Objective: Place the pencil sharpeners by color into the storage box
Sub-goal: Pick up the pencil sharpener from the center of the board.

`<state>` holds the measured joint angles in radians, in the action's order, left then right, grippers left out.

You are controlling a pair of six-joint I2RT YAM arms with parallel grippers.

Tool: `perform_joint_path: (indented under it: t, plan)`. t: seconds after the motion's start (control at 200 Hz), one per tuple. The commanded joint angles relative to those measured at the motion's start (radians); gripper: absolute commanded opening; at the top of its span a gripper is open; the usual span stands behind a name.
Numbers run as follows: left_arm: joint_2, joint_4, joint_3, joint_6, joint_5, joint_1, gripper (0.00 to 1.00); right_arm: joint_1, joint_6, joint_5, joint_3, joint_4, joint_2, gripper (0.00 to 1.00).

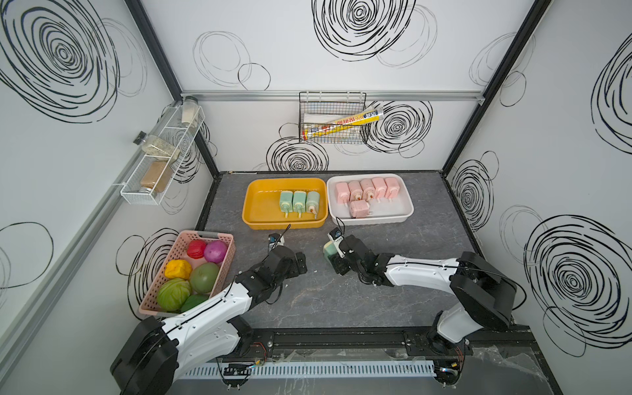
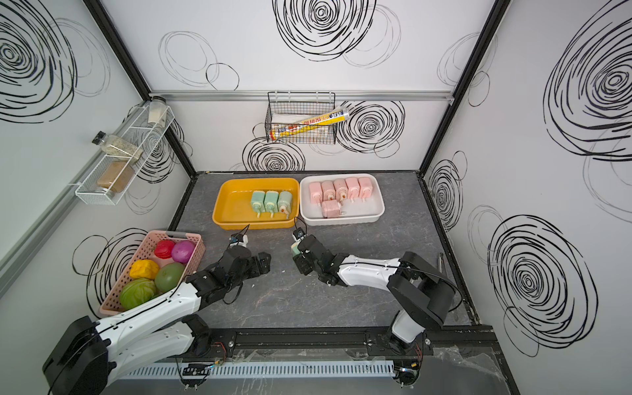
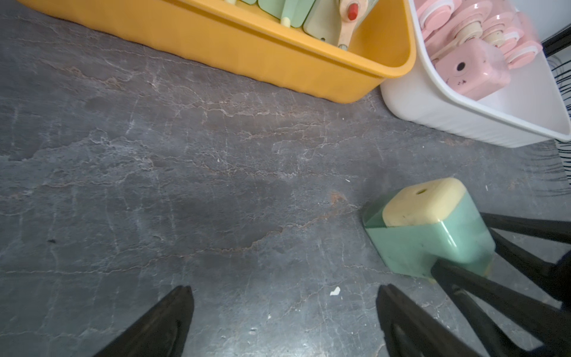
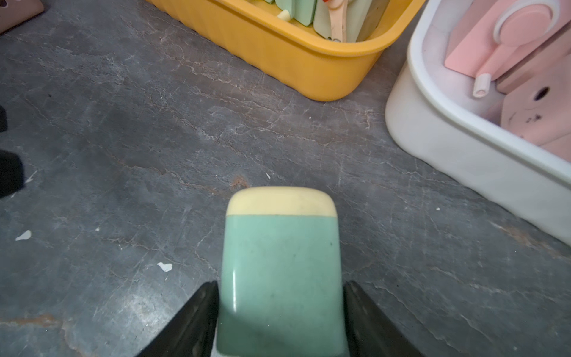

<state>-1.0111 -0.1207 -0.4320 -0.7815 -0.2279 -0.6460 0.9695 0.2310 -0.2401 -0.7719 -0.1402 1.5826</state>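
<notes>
A mint-green pencil sharpener with a cream end lies on the dark table in front of the boxes. My right gripper is shut on it, one black finger against each side; in both top views it shows by that gripper. The yellow storage box holds three green sharpeners. Beside it, the white storage box holds several pink sharpeners. My left gripper is open over bare table, left of the held sharpener.
A pink basket of toy fruit stands at the table's left edge, close to my left arm. A wire basket with a long tube hangs on the back wall. A spice rack is fixed to the left wall.
</notes>
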Motion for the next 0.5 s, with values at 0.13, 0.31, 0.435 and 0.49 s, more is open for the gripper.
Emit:
perform_joint_path:
  t: [0.13,0.31,0.435,0.49]
  plan:
    - [-0.071,0.074,-0.033,0.027,0.043,-0.019,0.99,0.004,0.024,0.086,-0.001,0.033,-0.078,0.78]
    - [-0.153,0.082,-0.077,0.018,0.028,-0.021,0.99,-0.031,0.047,0.215,-0.004,0.068,-0.102,0.86]
    - [-0.23,0.101,-0.125,0.038,0.027,-0.021,0.99,-0.059,0.094,0.301,0.014,0.042,-0.123,0.92]
    - [-0.262,0.096,-0.147,0.043,0.022,-0.02,0.99,-0.058,0.099,0.313,0.013,0.045,-0.132,0.93]
